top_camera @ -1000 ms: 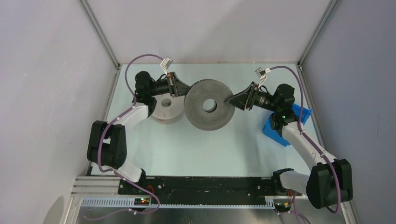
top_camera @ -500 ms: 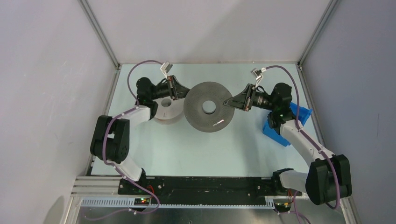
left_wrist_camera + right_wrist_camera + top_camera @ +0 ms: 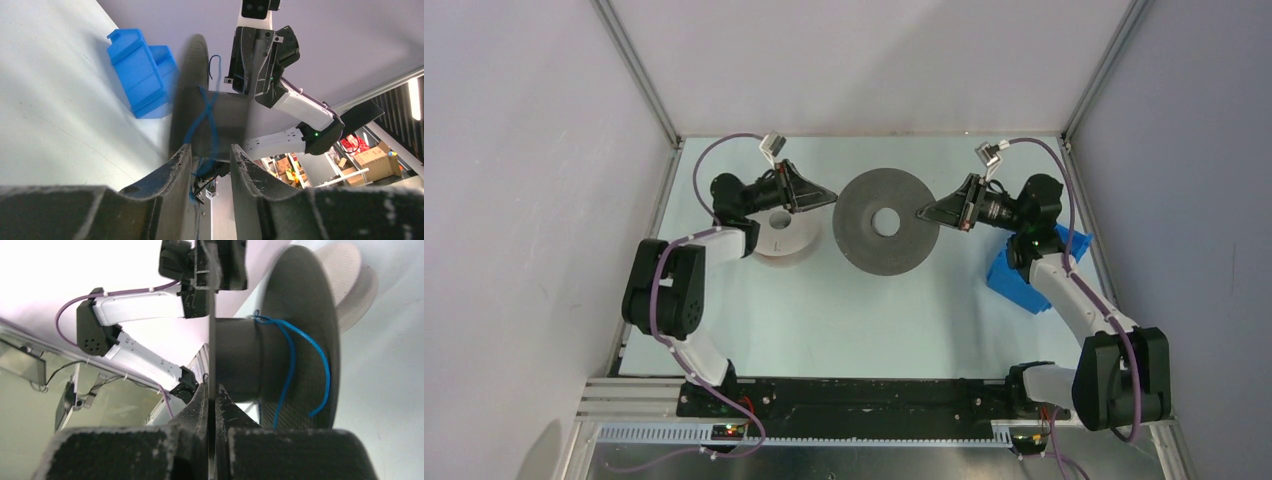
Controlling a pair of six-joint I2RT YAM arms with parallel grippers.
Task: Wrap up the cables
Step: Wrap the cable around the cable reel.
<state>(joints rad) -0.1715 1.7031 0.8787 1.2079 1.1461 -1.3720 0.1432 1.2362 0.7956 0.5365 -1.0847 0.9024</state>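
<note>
- The left arm's fingers (image 3: 822, 197) point across the white spool (image 3: 776, 238) towards the dark grey spool (image 3: 886, 222). They stand apart with nothing gripped, their tips just short of its left rim.
- From the left wrist, the blue cable (image 3: 206, 112) shows crossed over itself on the spool's core, straight ahead of the gap between the fingers. A loose stretch hangs down close by their tips; I cannot tell whether it touches them.
- The right arm's fingers (image 3: 936, 211) are pressed together on the thin edge of one flange, at the spool's right rim.
- From the right wrist, the cable loops round the core and sags against the other flange, just beyond those fingers and clear of them.
- A blue bin (image 3: 1032, 268) sits on the counter (image 3: 824, 310) at the far right.
- From overhead only the spool's flat face shows; the cable is hidden there.
</note>
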